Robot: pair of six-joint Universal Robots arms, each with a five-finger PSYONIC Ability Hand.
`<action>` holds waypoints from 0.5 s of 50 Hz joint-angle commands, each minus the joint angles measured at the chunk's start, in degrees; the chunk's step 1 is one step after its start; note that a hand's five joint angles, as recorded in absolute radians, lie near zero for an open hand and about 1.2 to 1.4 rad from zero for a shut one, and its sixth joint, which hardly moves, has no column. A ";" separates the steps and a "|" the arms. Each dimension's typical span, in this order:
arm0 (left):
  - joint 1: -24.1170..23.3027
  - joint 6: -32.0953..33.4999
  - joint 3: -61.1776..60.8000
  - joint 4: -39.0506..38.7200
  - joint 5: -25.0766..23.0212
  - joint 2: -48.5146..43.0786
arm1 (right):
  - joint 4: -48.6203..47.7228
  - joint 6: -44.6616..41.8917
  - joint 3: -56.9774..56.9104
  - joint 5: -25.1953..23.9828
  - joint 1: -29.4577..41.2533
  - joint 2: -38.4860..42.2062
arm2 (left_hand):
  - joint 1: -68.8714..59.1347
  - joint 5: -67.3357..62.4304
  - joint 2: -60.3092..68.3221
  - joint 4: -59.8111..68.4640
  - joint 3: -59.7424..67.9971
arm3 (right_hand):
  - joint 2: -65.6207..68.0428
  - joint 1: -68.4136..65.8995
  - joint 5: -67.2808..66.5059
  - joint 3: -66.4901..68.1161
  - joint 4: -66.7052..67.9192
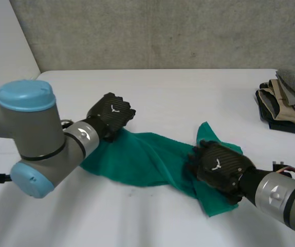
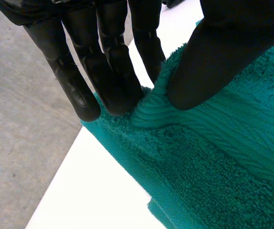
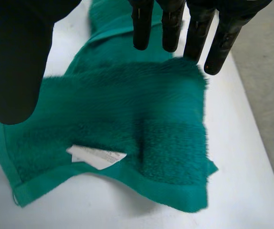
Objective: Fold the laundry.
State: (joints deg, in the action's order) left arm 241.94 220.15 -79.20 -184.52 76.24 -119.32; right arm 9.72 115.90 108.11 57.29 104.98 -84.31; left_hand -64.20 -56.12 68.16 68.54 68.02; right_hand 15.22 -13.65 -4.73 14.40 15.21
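A green towel lies crumpled across the middle of the white table. My left hand is at the towel's left end. In the left wrist view its fingers and thumb pinch a raised ridge of the towel's edge. My right hand is over the towel's right end. Its fingers are straight and spread away from the thumb, with the towel under the palm. A white label shows near the hem there.
A stack of folded laundry in grey, beige and dark cloth sits at the table's far right edge. A grey wall stands behind the table. The table's edge and grey floor run close beside the left hand.
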 commanded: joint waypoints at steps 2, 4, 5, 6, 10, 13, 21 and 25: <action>1.25 -0.78 -4.74 0.04 -0.13 5.24 | -5.84 -12.18 -1.75 -1.04 -0.04 10.82 | -15.80 -13.88 11.84 11.46 11.98 | 8.46 -10.03 -8.94 9.28 8.47; 1.95 -1.30 -5.26 0.04 -0.21 5.76 | -8.22 -12.45 -2.37 -0.86 0.14 12.50 | -15.80 -13.88 11.84 11.46 11.98 | 12.68 -14.24 -13.16 13.49 12.68; 2.30 -1.48 -5.35 0.04 -0.21 5.85 | -9.45 -12.45 -2.64 -0.86 0.14 13.11 | -15.80 -13.88 11.84 11.46 11.98 | 16.36 -17.93 -16.84 17.18 16.37; 2.65 -1.65 -5.44 0.04 -0.13 5.85 | -11.64 -12.45 -3.33 -0.86 0.23 14.17 | -15.80 -13.88 11.84 11.46 11.98 | 29.22 -30.79 -29.70 30.04 29.23; 4.24 -2.80 -5.53 -0.05 -0.13 5.85 | -16.74 -11.32 -6.75 -0.34 0.75 15.31 | -15.80 -13.88 11.84 11.46 11.98 | 64.71 -66.27 -65.19 65.53 64.71; 5.55 -3.76 -4.74 -0.66 -0.13 5.85 | -18.86 -7.28 -9.75 0.98 0.93 15.67 | -15.80 -13.88 11.84 11.46 11.98 | 64.78 -66.35 -65.27 65.60 64.79; 8.54 -10.52 2.20 -8.39 6.19 5.94 | -22.82 31.11 -25.12 12.40 -0.30 15.85 | -15.80 -13.88 11.84 11.46 11.98 | 64.78 -66.35 -65.27 65.60 64.79; 8.81 -14.39 2.47 -9.37 9.01 6.73 | -21.85 40.46 -29.18 14.69 -2.58 16.90 | -15.80 -13.88 11.84 11.46 11.98 | 64.78 -66.35 -65.27 65.60 64.79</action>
State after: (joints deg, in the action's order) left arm 250.09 211.46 -78.73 -190.94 80.46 -113.37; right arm -12.67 138.66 85.93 67.23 104.91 -68.10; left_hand -64.20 -56.12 68.17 68.56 68.03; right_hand 67.23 -55.76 -55.17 67.67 67.97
